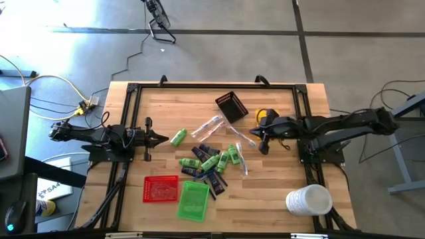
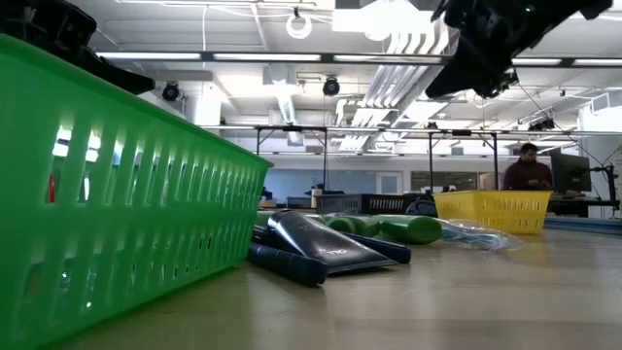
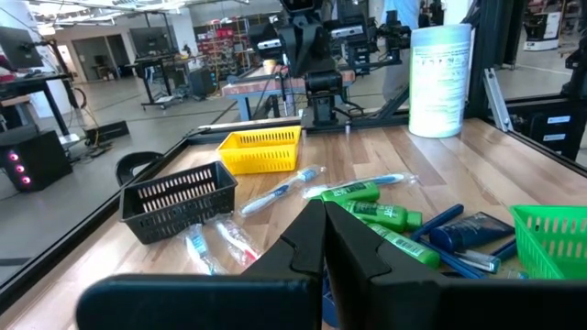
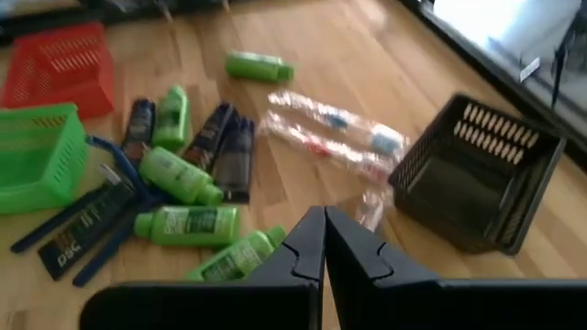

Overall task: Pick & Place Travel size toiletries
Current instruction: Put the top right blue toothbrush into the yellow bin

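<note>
toiletries [image 1: 211, 161] lie in a heap in the middle of the table [image 1: 265, 199], not in any basket yet. left claw [image 1: 163, 139] and right claw [image 1: 255, 135] wait beside the heap, both pressed together, holding nothing.

grey concrete floor [image 1: 219, 16], bright ceiling lights [image 2: 389, 39], distant desks [image 3: 165, 69]

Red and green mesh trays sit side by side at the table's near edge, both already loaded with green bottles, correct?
Not quite. The high view shows the red mesh plastic tray and green mesh plastic tray side by side, but neither holds a bottle. The small green plastic bottles lie loose on the wood table.
</note>
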Robot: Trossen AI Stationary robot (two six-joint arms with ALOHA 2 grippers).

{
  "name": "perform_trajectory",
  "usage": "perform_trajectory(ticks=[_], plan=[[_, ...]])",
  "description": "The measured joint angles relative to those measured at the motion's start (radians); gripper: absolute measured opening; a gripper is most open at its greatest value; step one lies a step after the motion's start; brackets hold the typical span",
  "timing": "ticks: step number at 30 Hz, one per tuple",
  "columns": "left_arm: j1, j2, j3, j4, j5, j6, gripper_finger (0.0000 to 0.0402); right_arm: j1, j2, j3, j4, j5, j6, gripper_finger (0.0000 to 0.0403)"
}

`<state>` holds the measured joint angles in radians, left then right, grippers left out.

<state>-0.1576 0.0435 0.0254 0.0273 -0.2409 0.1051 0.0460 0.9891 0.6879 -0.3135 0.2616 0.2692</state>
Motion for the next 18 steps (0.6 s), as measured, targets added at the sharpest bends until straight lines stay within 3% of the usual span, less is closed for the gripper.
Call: perform_trajectory(ticks=[9, 18], plan=[[0.0, 0.0, 0.0, 0.0, 0.0, 0.001, 0.0003, -0.001, 0.2, 0.166, -0.187, -0.004, 0.024, 0.0003], [0.0, 0.0, 0.0, -0.001, 0.0, 0.001, 0.0003, 0.0, 0.309, 0.173, -0.198, -0.087, 0.016, 0.0003]])
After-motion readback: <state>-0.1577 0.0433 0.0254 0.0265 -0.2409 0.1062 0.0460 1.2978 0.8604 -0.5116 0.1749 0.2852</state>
